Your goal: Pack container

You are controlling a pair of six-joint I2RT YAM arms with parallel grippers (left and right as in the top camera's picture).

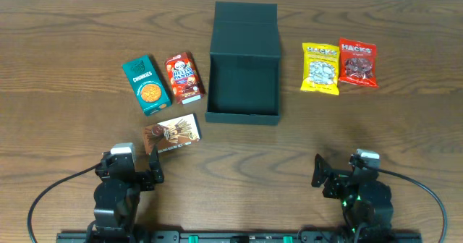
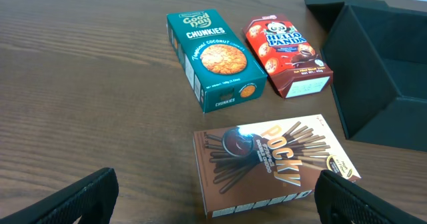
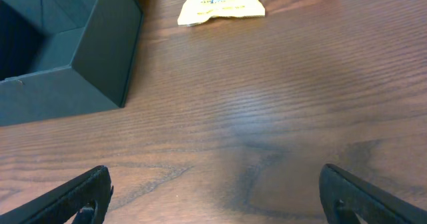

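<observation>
Gaping wide, the left gripper (image 2: 217, 197) is holding nothing, hovering near the Pocky box (image 2: 267, 161). The right gripper (image 3: 217, 201) is gaping too, holding nothing.

Showing matt, smooth board on the container (image 1: 242, 117), catching almost no light. Showing brown wood grain with a soft sheen across the table (image 1: 65, 69). Reflecting glare off glossy printed card on the Pocky box (image 2: 267, 161), cookie carton (image 2: 213, 57) and Hello Panda box (image 2: 287, 54). Shining as crinkled plastic film on the yellow bag (image 1: 320, 68) and red bag (image 1: 358, 63).
</observation>
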